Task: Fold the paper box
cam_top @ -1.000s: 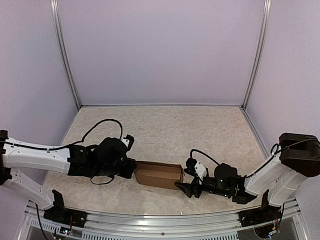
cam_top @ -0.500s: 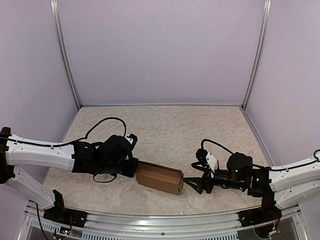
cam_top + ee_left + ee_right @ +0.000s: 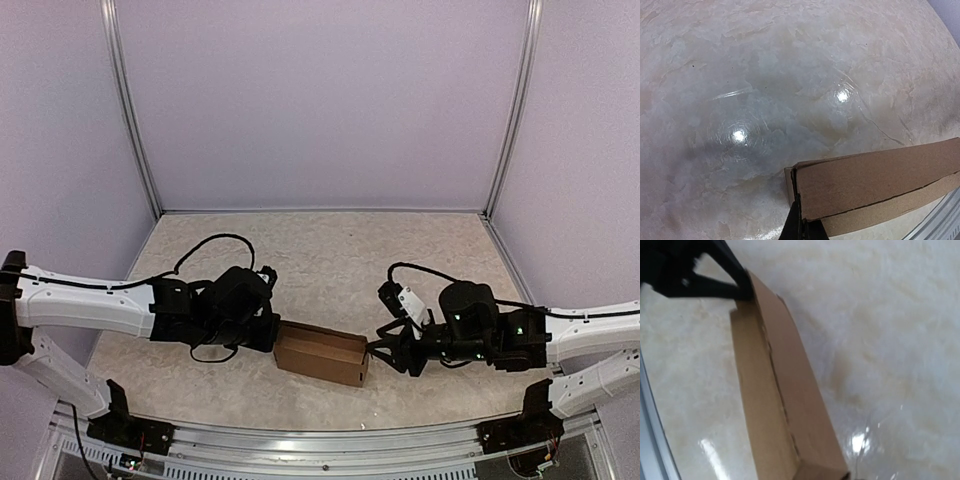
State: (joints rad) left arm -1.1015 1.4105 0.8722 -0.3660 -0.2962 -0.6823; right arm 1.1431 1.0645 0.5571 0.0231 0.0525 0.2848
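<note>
From above: slim plain brown cardboard paper box [image 3: 322,353] lying flat on the pale marbled table [image 3: 350,250], close to the silver aluminium rail [image 3: 320,438] at the near edge. Slightly skewed, right end nearer the rail. Left gripper [image 3: 273,335] at the left end, jaws together, clamped on that end's thin edge. Right gripper [image 3: 385,353] at the right end, jaws apart, tips just beside the cardboard; contact not clear. Table running wide behind the paper box up to the lilac walls [image 3: 320,100]; only a narrow strip in front.

Left wrist: black jaws pinched shut at the frame's bottom on the near end corner of the paper box [image 3: 875,182], which runs off to the right. Rail [image 3: 944,220] just past it at lower right; table spreading above and left.

Right wrist: paper box [image 3: 785,400] running lengthwise away, top long edge soft, far corner held by the left gripper [image 3: 742,289]. Rail [image 3: 647,440] along the left, table spreading to the right.
</note>
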